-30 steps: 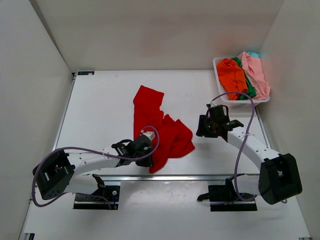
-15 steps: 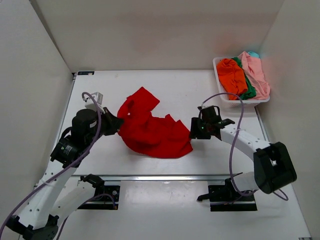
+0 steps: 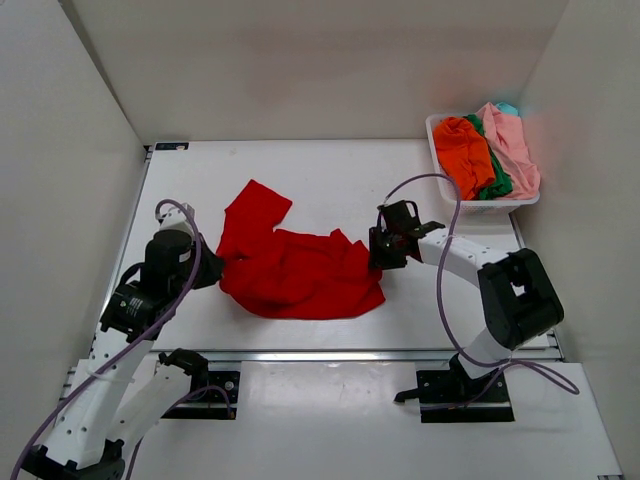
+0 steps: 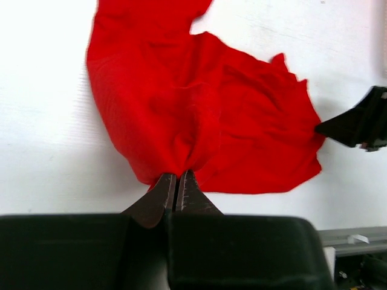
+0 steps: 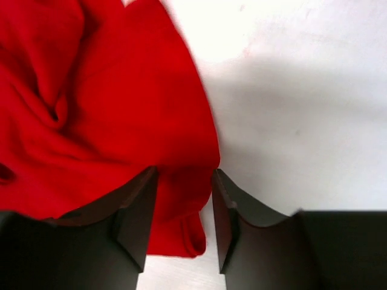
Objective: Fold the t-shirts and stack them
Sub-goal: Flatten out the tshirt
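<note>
The red t-shirt (image 3: 295, 270) lies crumpled on the desk (image 3: 350, 180), about midway between the left and right edges and somewhat nearer the near edge, with one part trailing toward the far left.

The left gripper (image 4: 178, 181) is at the shirt's left side. Its jaws are pressed tight together on a pinched fold of the red cloth, which fans out from the tips. The right gripper (image 5: 181, 205) sits at the shirt's right edge. Its two fingers (image 5: 133, 211) stand apart with a moderate gap, and the shirt's border lies in that gap. The fingers are not clamped on it.

In the far right corner a white basket (image 3: 432, 130) holds the other shirts in a heap: orange (image 3: 465, 150), green (image 3: 497, 180), pale pink (image 3: 510, 140) and a sliver of teal (image 3: 507, 107).
</note>
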Robot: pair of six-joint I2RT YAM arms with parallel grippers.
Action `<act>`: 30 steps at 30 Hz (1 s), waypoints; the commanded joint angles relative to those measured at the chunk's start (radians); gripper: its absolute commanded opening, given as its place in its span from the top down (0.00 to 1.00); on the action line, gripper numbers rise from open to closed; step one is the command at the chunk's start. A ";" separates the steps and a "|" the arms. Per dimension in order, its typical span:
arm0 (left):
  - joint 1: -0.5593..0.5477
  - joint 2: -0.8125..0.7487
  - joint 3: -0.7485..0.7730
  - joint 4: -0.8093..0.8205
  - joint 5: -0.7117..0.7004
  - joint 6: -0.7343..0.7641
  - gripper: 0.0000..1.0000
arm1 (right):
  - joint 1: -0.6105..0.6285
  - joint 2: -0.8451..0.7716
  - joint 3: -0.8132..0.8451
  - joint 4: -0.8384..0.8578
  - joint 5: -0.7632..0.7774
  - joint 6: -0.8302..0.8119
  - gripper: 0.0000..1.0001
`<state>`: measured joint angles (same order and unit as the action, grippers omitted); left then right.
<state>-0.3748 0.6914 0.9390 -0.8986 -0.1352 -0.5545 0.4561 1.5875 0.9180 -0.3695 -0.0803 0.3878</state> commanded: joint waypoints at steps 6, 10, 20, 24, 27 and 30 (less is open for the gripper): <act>0.040 -0.058 0.063 -0.105 -0.210 0.018 1.00 | -0.060 0.152 0.223 0.027 0.010 -0.089 0.54; 0.060 -0.073 0.047 -0.118 -0.175 0.037 1.00 | -0.069 0.209 0.272 0.047 -0.010 -0.101 0.51; 0.054 -0.086 -0.012 -0.089 -0.159 0.028 1.00 | -0.037 0.267 0.259 0.081 -0.105 -0.083 0.51; 0.056 -0.095 -0.031 -0.079 -0.155 0.031 1.00 | -0.014 0.285 0.236 0.112 -0.144 -0.093 0.52; 0.057 -0.095 -0.049 -0.077 -0.153 0.031 1.00 | -0.010 0.316 0.268 0.094 -0.154 -0.116 0.68; 0.060 -0.104 -0.059 -0.068 -0.150 0.039 1.00 | -0.010 0.335 0.333 0.017 -0.148 -0.139 1.00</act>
<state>-0.3202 0.6006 0.8841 -0.9936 -0.2810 -0.5304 0.4385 1.8992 1.1942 -0.3080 -0.2302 0.2836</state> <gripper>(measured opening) 0.039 0.024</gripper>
